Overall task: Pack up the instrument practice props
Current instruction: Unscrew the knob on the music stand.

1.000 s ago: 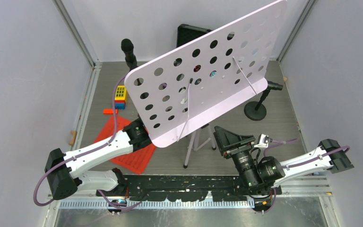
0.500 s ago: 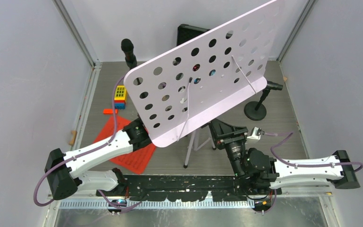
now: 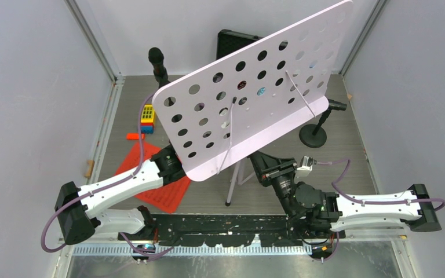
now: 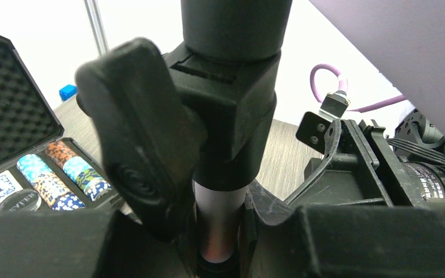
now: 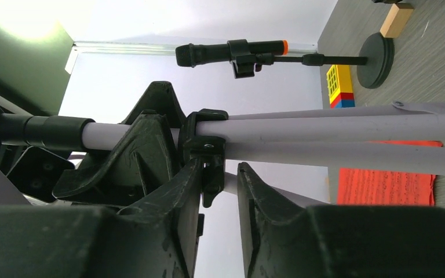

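1. White hole-punched music rack [image 3: 252, 113] with silver tripod legs [image 3: 234, 180] stands upright in the middle of the grey surface [image 3: 353, 133]. Its tilted plate fills the centre of the overhead frame.
2. Left pincer [image 4: 220, 226] comes in from the lower left, under the plate's low corner. Its wrist view shows it closed on the silver centre pole [image 4: 219, 202], just below the black collar [image 4: 232, 98] and black knob [image 4: 139, 139]. That pole runs straight up the frame, square to the fingers.
3. Right pincer [image 5: 217, 179] reaches from the lower right toward the plate's lower edge. Its jaws stand narrowly apart, straddling a small black clip [image 5: 205, 145] where the legs gather. One finger looks to touch it and the other shows a gap, so I would not call it gripped.
4. From that wrist the leg tubes run left to right across the frame, just above the fingertips. The jaws would therefore close along the tubes' length onto the clip, not around a tube.
5. Both arms are at the stand. The right is nearer the legs, so folding them looks like its job while the left steadies the pole.
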`<action>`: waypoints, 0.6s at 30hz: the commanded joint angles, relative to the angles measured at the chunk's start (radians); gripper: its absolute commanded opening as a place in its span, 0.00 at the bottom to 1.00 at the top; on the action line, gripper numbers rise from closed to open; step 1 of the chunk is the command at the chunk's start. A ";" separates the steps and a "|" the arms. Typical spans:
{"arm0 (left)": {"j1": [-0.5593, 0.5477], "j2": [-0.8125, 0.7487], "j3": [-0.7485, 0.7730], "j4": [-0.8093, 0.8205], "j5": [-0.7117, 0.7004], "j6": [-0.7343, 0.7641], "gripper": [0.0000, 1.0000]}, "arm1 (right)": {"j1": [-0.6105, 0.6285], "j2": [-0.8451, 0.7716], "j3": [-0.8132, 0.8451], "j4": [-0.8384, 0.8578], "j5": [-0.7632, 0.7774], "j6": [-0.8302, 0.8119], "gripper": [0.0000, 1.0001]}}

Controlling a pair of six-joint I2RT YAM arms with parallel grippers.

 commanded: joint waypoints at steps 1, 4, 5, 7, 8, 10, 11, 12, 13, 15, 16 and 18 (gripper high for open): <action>0.001 0.005 0.009 -0.031 -0.005 -0.083 0.00 | -0.003 0.001 0.022 -0.016 0.016 0.048 0.28; 0.000 0.005 0.009 -0.033 -0.004 -0.085 0.00 | -0.003 -0.002 0.021 -0.011 0.018 0.050 0.19; 0.001 0.007 0.009 -0.033 -0.005 -0.086 0.00 | -0.003 -0.002 0.021 -0.010 0.019 0.050 0.13; 0.001 0.009 0.011 -0.033 -0.003 -0.088 0.00 | -0.003 -0.002 0.021 -0.011 0.019 0.050 0.03; 0.000 0.009 0.011 -0.033 -0.002 -0.089 0.00 | -0.002 -0.003 0.021 -0.011 0.019 0.037 0.02; 0.000 0.011 0.011 -0.031 -0.002 -0.090 0.00 | -0.002 -0.004 0.027 -0.009 0.018 -0.028 0.00; 0.000 0.011 0.012 -0.030 -0.001 -0.091 0.00 | -0.003 -0.004 0.032 -0.023 0.020 -0.067 0.00; 0.000 0.013 0.012 -0.029 0.000 -0.091 0.00 | -0.003 -0.004 0.050 -0.040 0.033 -0.138 0.00; 0.001 0.015 0.014 -0.030 0.001 -0.091 0.00 | -0.003 -0.001 0.060 -0.083 0.039 -0.175 0.00; 0.000 0.020 0.017 -0.030 0.001 -0.093 0.00 | -0.003 0.024 0.085 -0.088 0.062 -0.331 0.00; 0.001 0.023 0.018 -0.031 0.003 -0.093 0.00 | -0.002 0.049 0.093 -0.072 0.067 -0.460 0.00; 0.001 0.026 0.019 -0.033 0.004 -0.095 0.00 | -0.003 0.098 0.109 -0.013 0.052 -0.679 0.00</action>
